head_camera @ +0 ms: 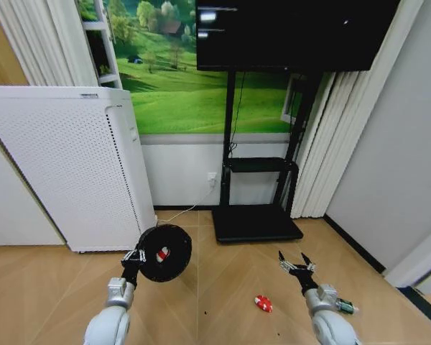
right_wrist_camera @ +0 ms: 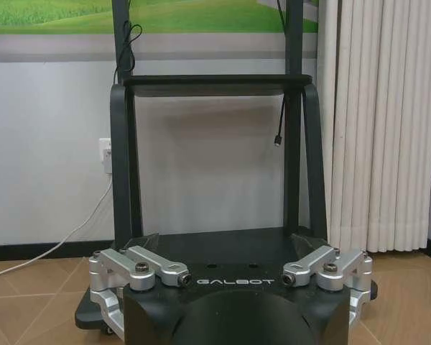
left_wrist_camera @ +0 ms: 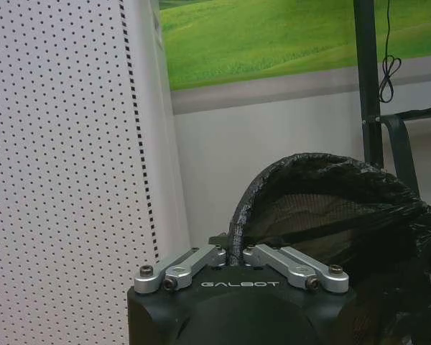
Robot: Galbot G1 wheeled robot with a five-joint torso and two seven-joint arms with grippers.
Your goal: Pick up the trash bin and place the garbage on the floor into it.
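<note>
Holding the trash bin (head_camera: pixel 164 253) by its rim, my left gripper (head_camera: pixel 133 256) sat in the lower left of the head view, its fingers closed tight on the mesh edge, and the bin hung clear of the floor with its mouth tipped toward the camera. One red-and-white wrapper (head_camera: pixel 162 254) already lay inside it. I judged the collecting step to be partly done. A second red wrapper (head_camera: pixel 263 303) lay on the floor at lower centre, and the small bottle (head_camera: pixel 345 307) lay beside my right arm at lower right, though the arm hid part of it, so I could only guess at how it lay. My right gripper (head_camera: pixel 294 261) hovered above the floor with its fingers spread wide and nothing in them. The next move called for lowering that open gripper onto the red wrapper, then carrying it over the bin's mouth.
</note>
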